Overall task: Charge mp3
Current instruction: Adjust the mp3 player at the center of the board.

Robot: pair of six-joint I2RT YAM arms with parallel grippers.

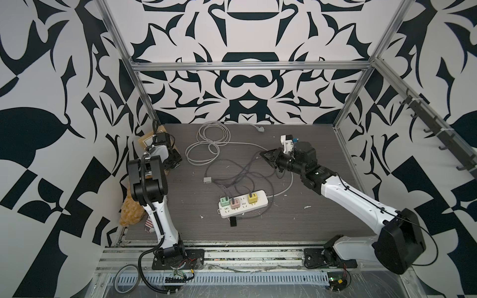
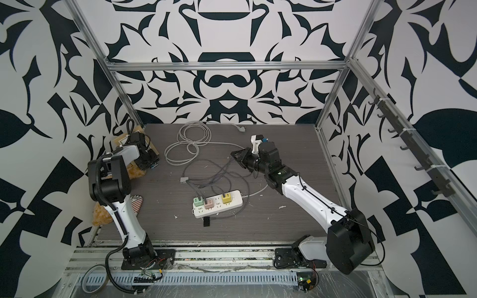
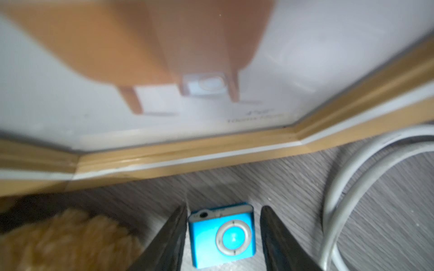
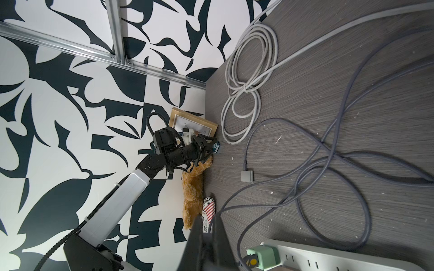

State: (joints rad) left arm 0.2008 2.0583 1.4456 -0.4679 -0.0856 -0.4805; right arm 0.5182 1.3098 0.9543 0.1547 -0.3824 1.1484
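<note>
Left wrist: mp3 [image 3: 222, 237] face-up, jack [image 3: 203, 214] toward picture frame [image 3: 187, 159].

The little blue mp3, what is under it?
The mp3 lies flat on the grey table, between the open jaws of the left gripper. Only table shows around it; its underside is hidden.

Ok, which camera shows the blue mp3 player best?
The left wrist view: the mp3 fills the foreground, face up, ring clear, inside the open left claw. The right wrist view shows only a distant blue speck at that claw; in both top views the left arm largely hides it.
</note>
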